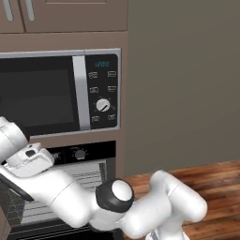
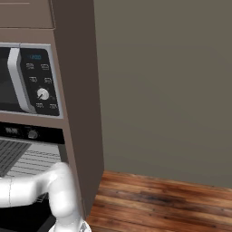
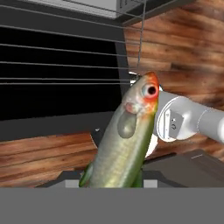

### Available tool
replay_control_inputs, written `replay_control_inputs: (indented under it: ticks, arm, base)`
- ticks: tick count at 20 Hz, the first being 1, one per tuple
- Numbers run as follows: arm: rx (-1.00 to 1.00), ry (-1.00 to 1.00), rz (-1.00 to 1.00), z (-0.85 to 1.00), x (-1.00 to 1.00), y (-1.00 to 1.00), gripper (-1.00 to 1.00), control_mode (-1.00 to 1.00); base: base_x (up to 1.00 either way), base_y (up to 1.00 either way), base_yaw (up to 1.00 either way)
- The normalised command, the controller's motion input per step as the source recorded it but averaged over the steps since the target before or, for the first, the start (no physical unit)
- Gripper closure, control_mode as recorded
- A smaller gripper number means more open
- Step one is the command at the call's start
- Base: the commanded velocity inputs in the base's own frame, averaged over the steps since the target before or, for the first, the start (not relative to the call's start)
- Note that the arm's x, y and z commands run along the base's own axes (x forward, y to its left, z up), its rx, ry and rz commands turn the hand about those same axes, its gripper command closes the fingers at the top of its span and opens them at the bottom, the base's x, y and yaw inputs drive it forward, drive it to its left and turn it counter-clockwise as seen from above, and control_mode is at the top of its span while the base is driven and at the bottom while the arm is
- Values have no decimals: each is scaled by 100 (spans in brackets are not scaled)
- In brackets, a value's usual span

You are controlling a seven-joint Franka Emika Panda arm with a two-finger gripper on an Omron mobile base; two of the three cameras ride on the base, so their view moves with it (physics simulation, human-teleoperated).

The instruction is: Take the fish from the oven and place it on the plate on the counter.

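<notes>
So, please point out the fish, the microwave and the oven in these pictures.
fish [image 3: 124, 148]: hand view, middle of its body.
microwave [image 1: 40, 96]: left base view, dark door window.
oven [image 1: 79, 153]: left base view, knob on its black panel.

Oven [image 1: 70, 187] cavity open, wire racks [image 3: 61, 61] crossing it, arm [image 1: 65, 192] across the opening, fish [image 3: 127, 144] before the hand

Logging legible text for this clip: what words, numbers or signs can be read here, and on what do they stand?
"12:00", in blue digits on the microwave display.
Button markings around the dial on the microwave panel: too small to read.
Markings beside the knob on the oven panel: blurred, not readable.
The fish carries no text.
</notes>
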Motion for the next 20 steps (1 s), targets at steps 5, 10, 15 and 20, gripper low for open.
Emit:
replay_control_inputs:
  ticks: [5,10,15,20]
  arm:
    - [37,-13,9,65,-26,-100,100,-100]
    - [40,-15,10,68,-22,-100,100,-100]
    - [32,-10,11,57,-28,-100,100,-100]
    - [18,-6,13,41,-30,-100,100,-100]
  base:
    - [0,0,0]
    - [0,0,0]
    - [0,0,0]
    - [0,0,0]
